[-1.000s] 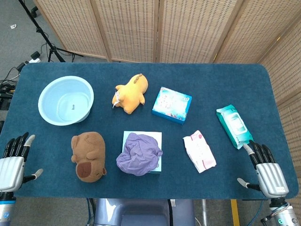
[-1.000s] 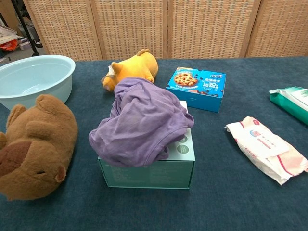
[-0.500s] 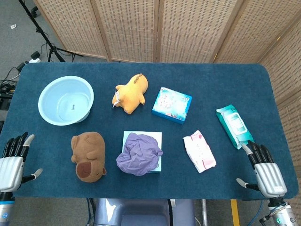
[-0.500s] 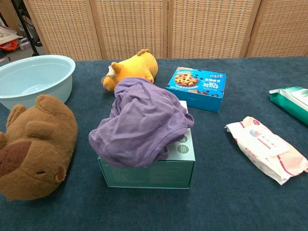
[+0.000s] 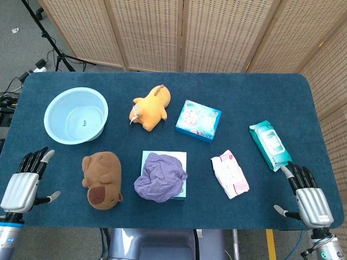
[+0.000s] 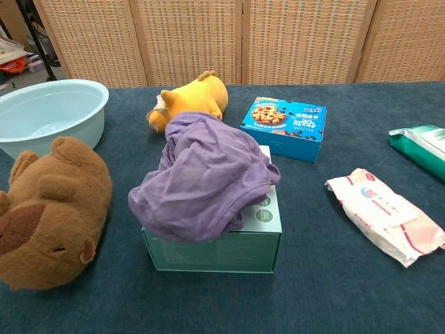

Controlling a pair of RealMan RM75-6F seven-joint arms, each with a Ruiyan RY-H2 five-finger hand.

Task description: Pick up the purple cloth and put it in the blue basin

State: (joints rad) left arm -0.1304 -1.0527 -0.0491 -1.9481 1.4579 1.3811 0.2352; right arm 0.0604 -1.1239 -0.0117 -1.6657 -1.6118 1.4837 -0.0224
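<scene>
Task status: not started, as far as the pictures show. The purple cloth (image 5: 160, 176) lies crumpled on top of a pale green box (image 5: 180, 158) near the front edge of the table (image 5: 260, 97), untouched. The blue basin (image 5: 76, 115) holds nothing. All steps remain: reach, grasp, lift, carry, release.

Hand state: the left hand (image 5: 23, 184) hovers at the front left corner of the table, fingers apart and extended, holding nothing. The right hand (image 5: 309, 197) hovers at the front right corner in the same condition, fingers apart and empty. Neither hand appears in the chest view.

Position of the cloth relative to the hands: it lies between them, nearer the left hand than the right and well apart from both. A brown plush toy (image 5: 102, 179) lies between the left hand and the cloth, just beside the box. A white packet (image 5: 230, 173) lies between the right hand and the cloth.

Position of the basin: directly beyond the left hand, toward the far side of the table, and well apart from the right hand. Judged from this layout, the left hand is the better placed for both pick and drop.
</scene>
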